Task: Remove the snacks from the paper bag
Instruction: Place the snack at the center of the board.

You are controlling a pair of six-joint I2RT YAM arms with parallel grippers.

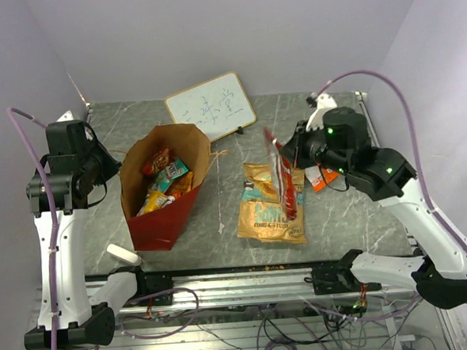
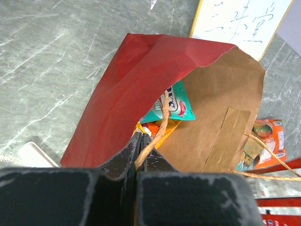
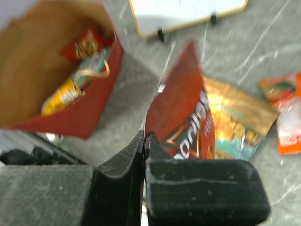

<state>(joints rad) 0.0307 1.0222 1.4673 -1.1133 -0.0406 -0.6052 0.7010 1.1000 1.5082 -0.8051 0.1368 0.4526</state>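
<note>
Right fingers [image 3: 117, 174] pinch a red packet [image 3: 181, 113], its white lettering too blurred to read, over a gold packet [image 1: 269, 216] on the table [image 1: 363, 215]. Left fingers [image 2: 120, 160] clamp the paper bag [image 2: 122, 89] by its twine handle [image 2: 163, 117]; a teal packet [image 2: 176, 103] lies inside. Handwritten characters cover the white board [image 1: 210, 106].

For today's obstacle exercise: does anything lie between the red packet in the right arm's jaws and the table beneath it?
Yes. Seen from above, the red packet hangs over the gold packets lying on the table, so it would likely land on them, not on bare table.
</note>
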